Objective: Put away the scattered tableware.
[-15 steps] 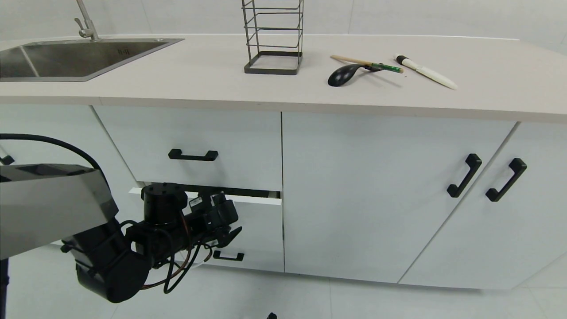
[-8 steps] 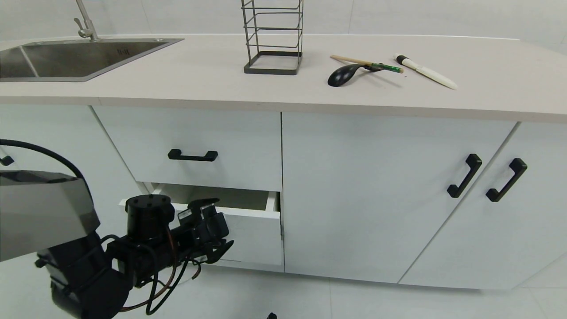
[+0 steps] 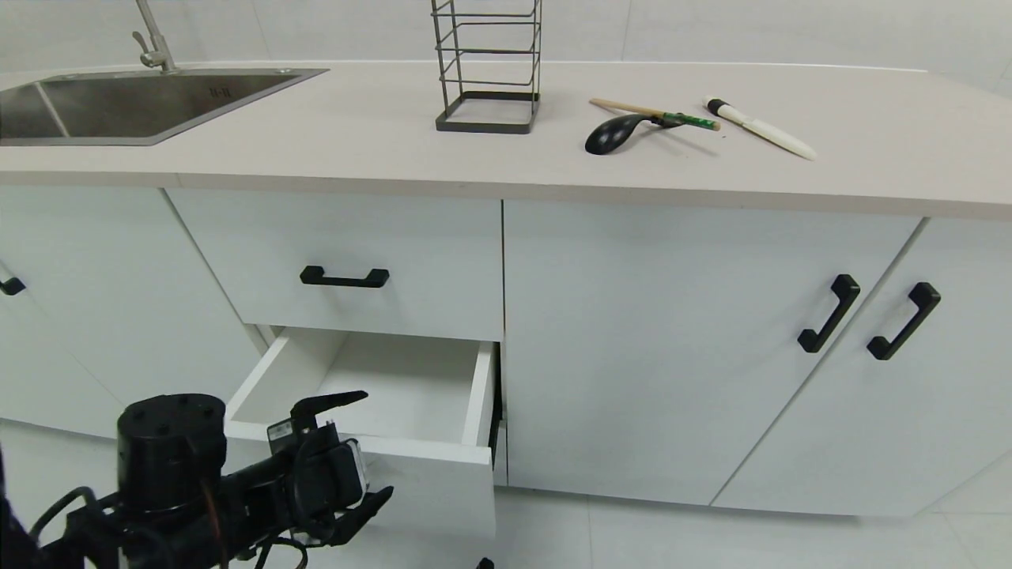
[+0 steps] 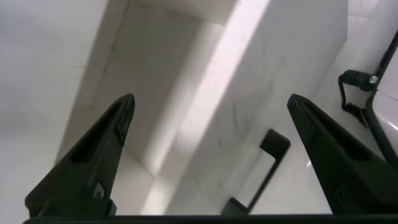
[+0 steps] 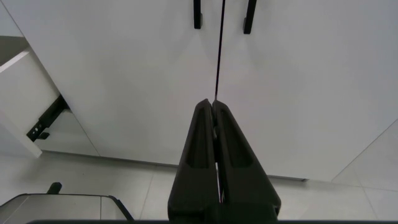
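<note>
On the countertop (image 3: 316,142), well apart from the open drawer (image 3: 479,387), lie the black spoon (image 3: 607,136), chopsticks (image 3: 655,114) and white utensil (image 3: 760,128) (probably light, stiff, slick; best pinched mid-handle). The left gripper (image 3: 376,442) gapes empty; the right gripper (image 5: 214,109) is closed on nothing.

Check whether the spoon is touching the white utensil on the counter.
Apart. The head view shows a strip of bare counter between the spoon and the white utensil.
</note>
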Robot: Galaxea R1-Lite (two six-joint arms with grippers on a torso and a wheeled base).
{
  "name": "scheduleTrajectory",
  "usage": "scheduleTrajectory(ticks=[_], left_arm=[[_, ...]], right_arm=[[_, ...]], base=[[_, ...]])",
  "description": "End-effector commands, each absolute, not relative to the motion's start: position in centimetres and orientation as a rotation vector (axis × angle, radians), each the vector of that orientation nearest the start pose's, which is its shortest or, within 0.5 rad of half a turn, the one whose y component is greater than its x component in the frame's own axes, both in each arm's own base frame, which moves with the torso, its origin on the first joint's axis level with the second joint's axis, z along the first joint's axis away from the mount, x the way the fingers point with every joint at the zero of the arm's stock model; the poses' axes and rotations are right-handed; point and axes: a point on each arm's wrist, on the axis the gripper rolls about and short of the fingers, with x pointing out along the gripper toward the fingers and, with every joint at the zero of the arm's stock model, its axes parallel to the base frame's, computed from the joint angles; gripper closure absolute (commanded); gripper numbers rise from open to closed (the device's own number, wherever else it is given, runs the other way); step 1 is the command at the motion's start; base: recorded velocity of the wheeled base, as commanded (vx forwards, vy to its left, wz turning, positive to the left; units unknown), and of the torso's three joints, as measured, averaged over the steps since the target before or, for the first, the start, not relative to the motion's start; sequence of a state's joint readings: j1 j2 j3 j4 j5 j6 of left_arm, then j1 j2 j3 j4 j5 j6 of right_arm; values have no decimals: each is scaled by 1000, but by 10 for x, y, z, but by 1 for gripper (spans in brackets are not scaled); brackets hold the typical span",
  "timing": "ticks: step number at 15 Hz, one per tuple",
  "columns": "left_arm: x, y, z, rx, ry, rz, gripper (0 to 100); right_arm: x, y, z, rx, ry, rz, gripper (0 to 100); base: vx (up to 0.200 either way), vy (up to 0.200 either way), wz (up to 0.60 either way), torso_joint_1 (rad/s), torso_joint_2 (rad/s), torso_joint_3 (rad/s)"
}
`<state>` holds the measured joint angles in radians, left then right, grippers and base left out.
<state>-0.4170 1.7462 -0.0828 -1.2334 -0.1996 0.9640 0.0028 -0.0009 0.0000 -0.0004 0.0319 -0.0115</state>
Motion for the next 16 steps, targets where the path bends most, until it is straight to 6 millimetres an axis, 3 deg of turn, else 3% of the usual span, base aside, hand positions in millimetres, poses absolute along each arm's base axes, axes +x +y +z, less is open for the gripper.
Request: scheduleTrajectory(ticks=[1, 6, 9, 13, 14, 16], left_arm=[[156, -84, 92, 962, -3, -773, 0], [123, -77, 123, 950, -145, -724, 0], [124, -74, 120, 757, 29, -621, 0], [165, -111, 105, 601, 227, -529, 0], [187, -125, 95, 563, 283, -520, 0], [222, -144, 100, 521, 253, -491, 0]], right_arm=[[-23, 1, 75, -12, 0, 35, 100], [-23, 1, 75, -12, 0, 35, 100], [-23, 1, 75, -12, 0, 35, 100], [-23, 1, 75, -12, 0, 35, 100], [-23, 1, 75, -12, 0, 35, 100], [-23, 1, 76, -12, -2, 35, 100]], base=[[0, 0, 0, 0, 0, 0], [0, 0, 0, 0, 0, 0], [0, 0, 0, 0, 0, 0], [0, 0, 0, 0, 0, 0], [0, 0, 0, 0, 0, 0], [0, 0, 0, 0, 0, 0]])
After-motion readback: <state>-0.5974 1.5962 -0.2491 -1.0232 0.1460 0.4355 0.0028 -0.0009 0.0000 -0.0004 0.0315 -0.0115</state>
